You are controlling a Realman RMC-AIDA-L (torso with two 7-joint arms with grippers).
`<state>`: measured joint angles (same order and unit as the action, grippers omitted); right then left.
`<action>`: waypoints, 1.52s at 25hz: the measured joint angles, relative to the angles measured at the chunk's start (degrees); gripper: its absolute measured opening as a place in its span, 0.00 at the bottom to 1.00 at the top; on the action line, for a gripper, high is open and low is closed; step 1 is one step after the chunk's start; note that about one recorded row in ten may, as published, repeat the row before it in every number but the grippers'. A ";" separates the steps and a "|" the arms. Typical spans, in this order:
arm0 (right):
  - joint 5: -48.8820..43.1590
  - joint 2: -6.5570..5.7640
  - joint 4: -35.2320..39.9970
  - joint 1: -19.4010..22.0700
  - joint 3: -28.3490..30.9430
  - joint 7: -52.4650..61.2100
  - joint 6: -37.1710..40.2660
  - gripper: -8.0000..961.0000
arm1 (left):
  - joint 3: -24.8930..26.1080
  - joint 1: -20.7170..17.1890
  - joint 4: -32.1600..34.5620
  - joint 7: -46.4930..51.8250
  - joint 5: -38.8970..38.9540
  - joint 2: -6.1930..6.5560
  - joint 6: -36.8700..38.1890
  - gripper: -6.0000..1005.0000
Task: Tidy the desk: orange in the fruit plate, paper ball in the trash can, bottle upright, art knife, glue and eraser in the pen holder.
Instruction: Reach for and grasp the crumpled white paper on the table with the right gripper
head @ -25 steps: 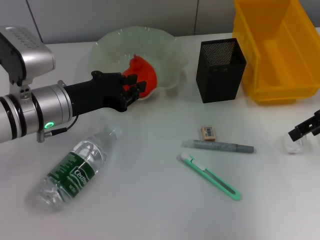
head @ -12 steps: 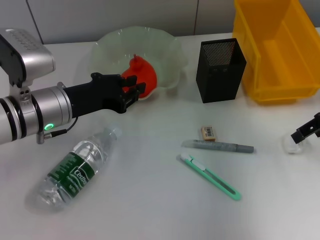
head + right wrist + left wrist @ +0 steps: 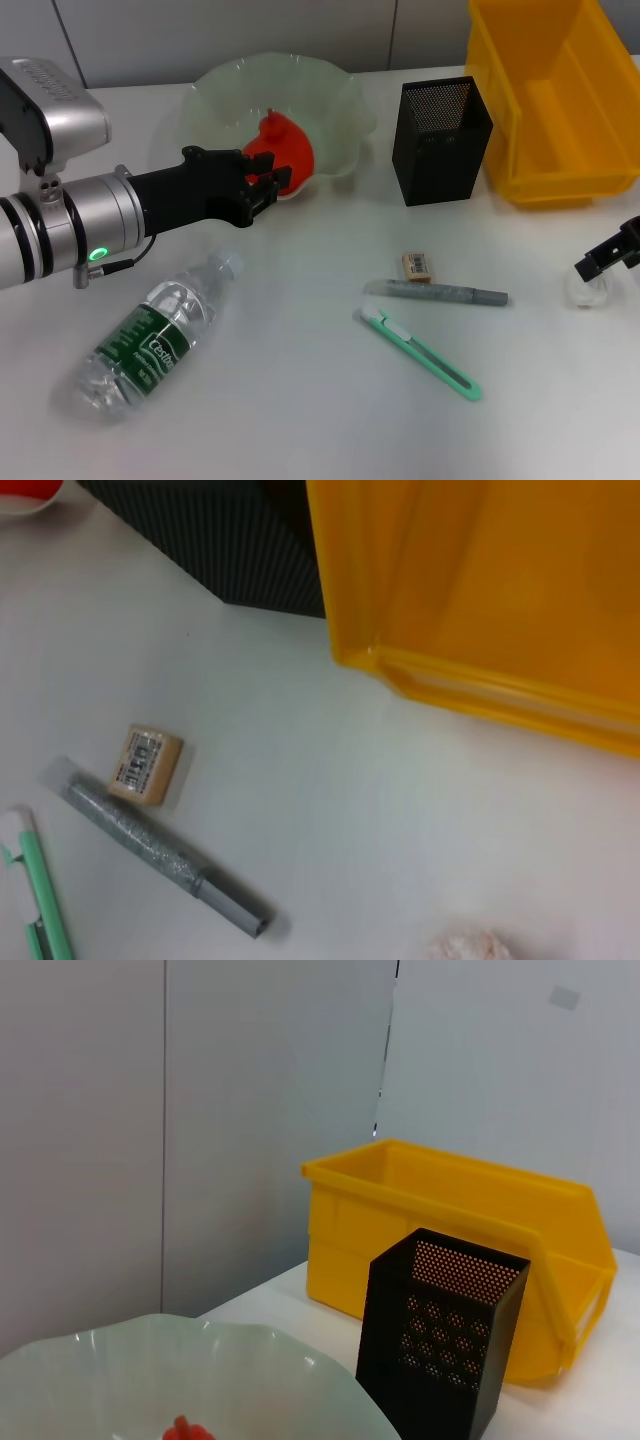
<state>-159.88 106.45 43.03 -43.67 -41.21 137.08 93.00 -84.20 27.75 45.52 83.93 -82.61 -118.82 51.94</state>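
left gripper (image 3: 262, 180) at orange (image 3: 281, 152), fruit plate (image 3: 340, 110)

Silver ribbed left arm, green light, thin cable, black left hand (image 3: 262, 183), seemingly ridged

Translucent glossy fruit plate (image 3: 340, 110), black mesh pen holder (image 3: 443, 140)

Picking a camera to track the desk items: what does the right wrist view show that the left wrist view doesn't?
Only the right wrist view shows the eraser, glue, knife and paper ball on the table. Both wrist views show the plate with the orange in it. Both show the yellow bin and the pen holder.
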 joint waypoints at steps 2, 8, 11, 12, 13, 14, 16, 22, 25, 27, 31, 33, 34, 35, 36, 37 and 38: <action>0.00 0.05 -0.10 -0.04 -0.37 0.00 -0.18 0.86 | 0.00 0.00 0.00 0.00 0.00 0.00 0.00 0.26; 0.00 0.25 -1.50 -0.34 -1.47 0.05 -1.07 0.83 | 0.01 -0.13 0.00 -0.04 0.00 0.00 0.00 0.26; 0.00 0.31 -2.10 -0.60 -1.50 0.05 -1.51 0.81 | 0.01 -0.14 0.00 -0.05 -0.01 0.00 0.00 0.26; 0.00 0.31 -2.11 -0.63 -1.50 0.05 -1.52 0.81 | 0.01 -0.15 -0.01 -0.06 -0.01 0.00 0.00 0.26; 0.00 0.31 -2.11 -0.63 -1.50 0.05 -1.52 0.80 | 0.01 -0.15 -0.03 -0.06 0.00 0.00 0.00 0.26; 0.00 0.33 -2.13 -0.64 -1.50 0.05 -1.52 0.80 | 0.01 -0.15 -0.05 -0.07 -0.01 0.00 0.00 0.26; 0.00 0.33 -2.14 -0.64 -1.50 0.05 -1.52 0.78 | 0.01 -0.15 -0.07 -0.07 -0.01 0.00 0.00 0.26; 0.00 0.34 -2.17 -0.64 -1.50 -0.05 -1.52 0.75 | 0.08 -0.16 -0.08 -0.12 -0.01 0.00 0.00 0.26; 0.00 0.34 -2.17 -0.62 -1.50 -0.15 -1.51 0.67 | 0.16 -0.16 -0.08 -0.89 0.48 0.00 0.01 0.26; 0.01 0.44 -2.14 -0.47 -1.50 -0.25 -1.51 0.62 | 0.16 -0.18 -0.09 -1.25 0.91 0.00 0.02 0.26; 0.10 0.54 -2.05 -0.27 -1.50 -0.38 -1.51 0.53 | 0.19 -0.23 -0.09 -2.85 2.46 0.00 0.16 0.26; 0.26 0.58 -2.05 -0.14 -1.50 -0.46 -1.78 0.40 | 0.22 -0.24 -0.08 -3.14 2.96 0.00 0.16 0.26; 0.34 0.60 -2.11 -0.06 -1.50 -0.70 -2.03 0.31 | 0.40 -0.23 -0.08 -3.51 3.02 0.00 0.25 0.26; 0.34 0.60 -2.11 -0.06 -1.50 -0.70 -2.03 0.29 | 0.40 -0.23 -0.08 -3.51 3.02 0.00 0.25 0.26; 0.36 0.63 -2.14 0.02 -1.49 -0.90 -2.14 0.27 | 0.53 -0.22 -0.07 -4.12 3.36 0.00 0.37 0.26; 0.38 0.67 -2.14 0.14 -1.47 -1.07 -2.16 0.25 | 0.53 -0.22 -0.07 -4.12 3.36 0.00 0.37 0.26; 0.40 0.75 -2.08 0.25 -1.45 -1.17 -2.19 0.24 | 0.53 -0.22 -0.07 -4.12 3.36 0.00 0.37 0.26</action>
<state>-159.48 107.20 40.95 -43.42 -42.67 135.91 90.81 -83.68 27.53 45.45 79.82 -79.25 -118.83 52.31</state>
